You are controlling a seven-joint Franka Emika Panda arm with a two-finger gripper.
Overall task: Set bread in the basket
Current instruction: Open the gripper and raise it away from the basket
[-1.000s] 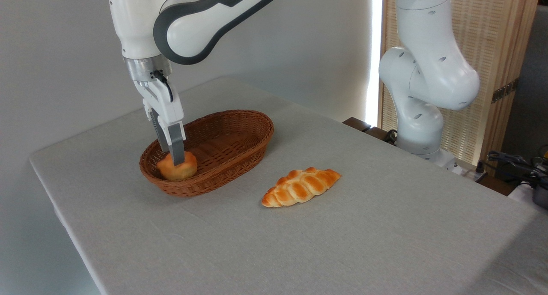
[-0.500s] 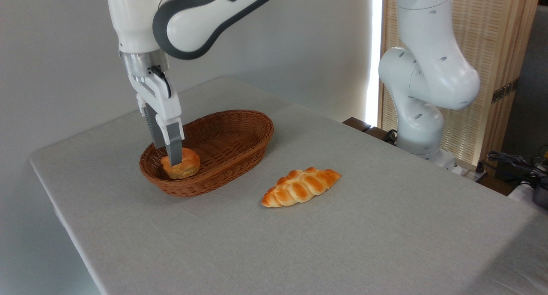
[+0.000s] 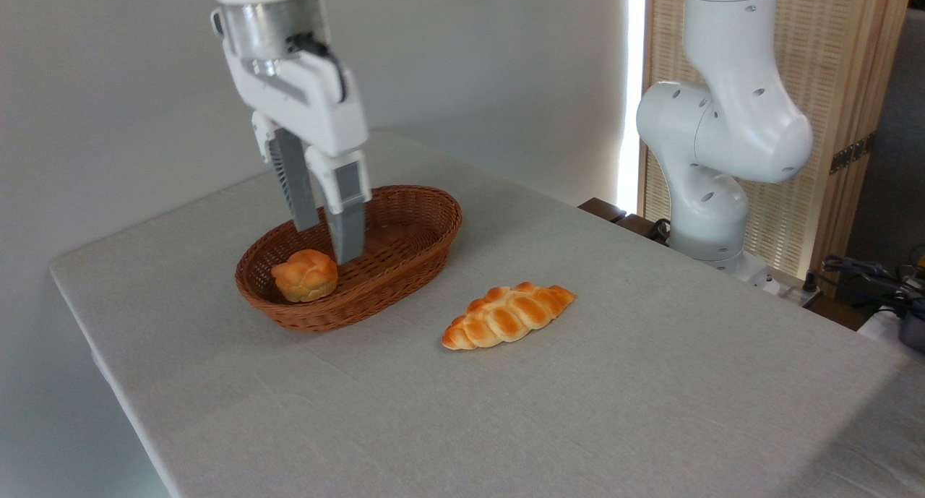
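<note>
The bread (image 3: 305,275), a small round golden bun with a knotted top, lies inside the left end of the oval brown wicker basket (image 3: 426,223). My gripper (image 3: 327,241) hangs above the basket's middle, up and to the right of the bun and apart from it. Its two grey fingers (image 3: 347,223) stand open with nothing between them.
A longer braided loaf (image 3: 507,315) lies on the grey tablecloth to the right of the basket. The arm's white base (image 3: 712,187) stands at the table's far right edge. Cables and dark gear (image 3: 878,281) sit beyond the table at the right.
The gripper has let go of the bun, risen out of the basket and shifted to the right. The bun rests where it was set down.
</note>
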